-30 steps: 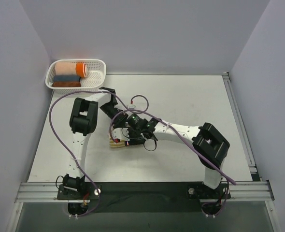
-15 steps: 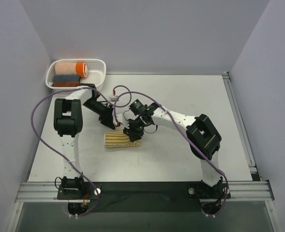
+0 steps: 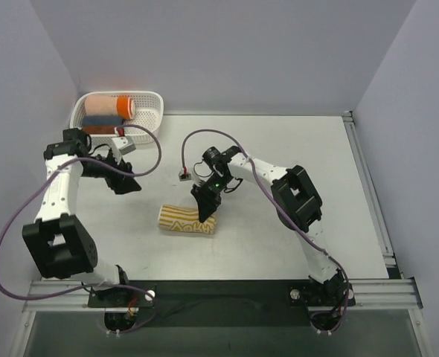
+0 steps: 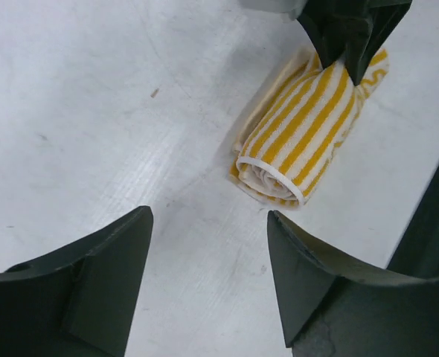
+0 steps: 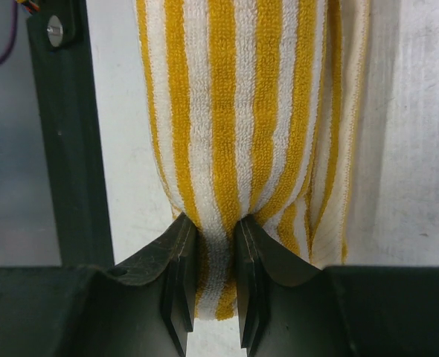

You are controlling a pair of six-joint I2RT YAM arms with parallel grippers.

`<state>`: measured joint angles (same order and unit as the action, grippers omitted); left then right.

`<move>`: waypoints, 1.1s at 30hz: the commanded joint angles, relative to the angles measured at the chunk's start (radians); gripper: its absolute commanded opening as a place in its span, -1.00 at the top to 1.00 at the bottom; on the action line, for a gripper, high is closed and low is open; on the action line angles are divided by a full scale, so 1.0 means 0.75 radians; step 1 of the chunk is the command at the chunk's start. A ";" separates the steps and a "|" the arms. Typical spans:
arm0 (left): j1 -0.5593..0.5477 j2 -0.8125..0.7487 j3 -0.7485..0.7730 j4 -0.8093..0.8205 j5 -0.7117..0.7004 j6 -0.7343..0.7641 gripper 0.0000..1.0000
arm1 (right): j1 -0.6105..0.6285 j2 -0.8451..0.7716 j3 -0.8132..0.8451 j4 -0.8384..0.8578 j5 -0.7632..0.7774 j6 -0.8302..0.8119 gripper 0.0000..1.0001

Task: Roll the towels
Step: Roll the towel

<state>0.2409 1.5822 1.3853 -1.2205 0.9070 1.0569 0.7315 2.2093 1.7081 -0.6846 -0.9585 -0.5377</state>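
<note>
Basket: a white basket [image 3: 146, 117] stands at the far left corner of the table [image 3: 294, 245].
Basket contents: three rolls lie at its left end. A peach-and-orange roll [image 3: 109, 105] lies at the back, with a grey-blue roll [image 3: 100, 120] and then a reddish-brown roll [image 3: 99, 129] in front of it. The right half shows only the slotted floor.
Towel: the towel [image 4: 309, 126] lies rolled up on the table between the two arms, well apart from the basket. Yellow and white stripes run along its length, and a spiral shows at its open end. A loose flap lies flat beside the roll.
Right gripper: the right gripper [image 5: 216, 230] has its fingers narrow, pinching one end of the towel, with the cloth bunched between the pads.
Left gripper: the left gripper [image 4: 208, 223] has its fingers wide and holds nothing. It hangs over bare table, pointing toward the towel's spiral end but apart from it.
Hidden: from above, the right gripper covers the pinched end of the towel. The left arm's cable crosses the basket's near rim and part of the reddish-brown roll.
Cut off: the right wrist view loses the towel's other end at its top edge.
</note>
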 commanded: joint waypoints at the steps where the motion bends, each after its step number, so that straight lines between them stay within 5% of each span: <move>1: -0.080 -0.313 -0.178 0.281 -0.151 -0.022 -0.50 | 0.009 0.147 0.013 -0.226 0.010 0.060 1.00; 3: -0.135 -0.428 -0.296 0.349 -0.207 -0.014 -0.66 | 0.006 0.169 0.038 -0.241 0.008 0.060 1.00; 4: -0.153 -0.523 -0.327 0.394 -0.209 -0.002 -0.94 | 0.002 0.179 0.046 -0.247 0.010 0.060 1.00; 10: -0.309 -0.824 -0.609 0.516 -0.099 0.096 -0.95 | -0.010 0.261 0.124 -0.306 0.018 0.052 1.00; 12: -0.415 -0.854 -0.661 0.521 -0.202 0.133 -0.95 | -0.014 0.292 0.146 -0.325 0.024 0.052 1.00; 16: -0.811 -0.787 -0.730 0.549 -0.499 0.098 -0.88 | -0.020 0.337 0.195 -0.343 0.008 0.058 1.00; 20: -1.000 -0.692 -0.767 0.696 -0.630 0.037 -0.66 | -0.024 0.376 0.236 -0.355 0.008 0.062 1.00; 26: -1.135 -0.600 -0.914 1.077 -0.761 0.008 -0.61 | -0.030 0.400 0.289 -0.357 0.028 0.089 1.00; 33: -1.209 -0.455 -0.959 1.167 -0.820 0.025 -0.49 | -0.047 0.423 0.381 -0.361 0.026 0.114 0.97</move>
<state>-0.6506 1.2041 0.6678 -0.4393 0.3279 1.0775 0.6930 2.4542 1.9884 -0.9733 -1.1225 -0.4263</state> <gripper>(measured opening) 0.773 0.218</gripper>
